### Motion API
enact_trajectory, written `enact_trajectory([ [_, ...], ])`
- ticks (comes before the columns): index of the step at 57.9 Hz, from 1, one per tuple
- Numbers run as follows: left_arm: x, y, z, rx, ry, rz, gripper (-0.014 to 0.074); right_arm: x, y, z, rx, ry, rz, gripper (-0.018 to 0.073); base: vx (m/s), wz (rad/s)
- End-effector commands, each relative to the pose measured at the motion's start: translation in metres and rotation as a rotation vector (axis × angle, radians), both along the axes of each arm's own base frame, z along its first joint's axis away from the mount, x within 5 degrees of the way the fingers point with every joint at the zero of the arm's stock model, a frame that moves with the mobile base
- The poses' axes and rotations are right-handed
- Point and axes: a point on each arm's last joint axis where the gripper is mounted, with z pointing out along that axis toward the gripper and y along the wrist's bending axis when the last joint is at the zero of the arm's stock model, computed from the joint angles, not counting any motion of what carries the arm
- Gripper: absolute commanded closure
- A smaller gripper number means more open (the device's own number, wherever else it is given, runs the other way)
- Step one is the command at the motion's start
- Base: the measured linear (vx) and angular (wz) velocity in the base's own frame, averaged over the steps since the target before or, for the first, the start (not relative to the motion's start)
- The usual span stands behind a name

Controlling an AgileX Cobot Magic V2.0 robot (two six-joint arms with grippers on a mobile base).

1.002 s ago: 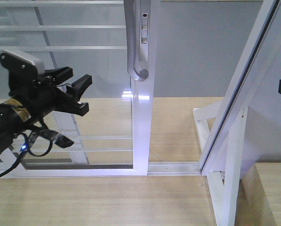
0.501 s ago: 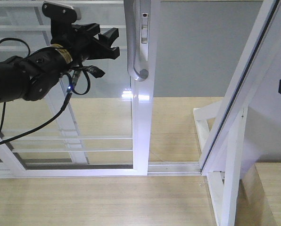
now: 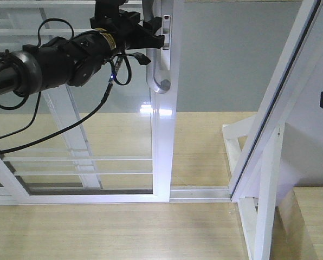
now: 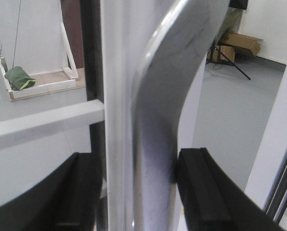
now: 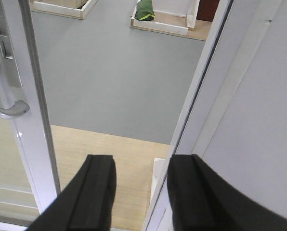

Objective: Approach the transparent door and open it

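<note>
Frame post beside transparent door

Pale wood flooring meets a grey floor beyond. Farther off (in the wrist views) sit a green bag, a cardboard box and a white wall.

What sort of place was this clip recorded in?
Most likely an indoor robot test area, not a lived-in building. The transparent door stands on a wood-plank platform beside a braced frame post, with bare grey floor and a cardboard box beyond.
</note>
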Motion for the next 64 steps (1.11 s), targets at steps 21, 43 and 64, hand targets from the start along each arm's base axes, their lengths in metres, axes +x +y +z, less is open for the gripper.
enact_trajectory([
  [21, 0.000, 0.008, 0.041, -0.067, -0.055, 0.032, 0.0181, 0.001, -0.002, 0.017, -0.013, -0.110, -0.008, 0.0220, 0.00, 0.00],
  [43, 0.002, 0.038, 0.050, -0.023, 0.037, 0.135, 0.0181, 0.001, -0.002, 0.017, -0.013, -0.110, -0.008, 0.0222, 0.00, 0.00],
  [64, 0.000, 0.076, 0.069, -0.041, 0.086, 0.245, 0.0181, 0.001, -0.002, 0.017, -0.013, -0.110, -0.008, 0.0222, 0.00, 0.00],
])
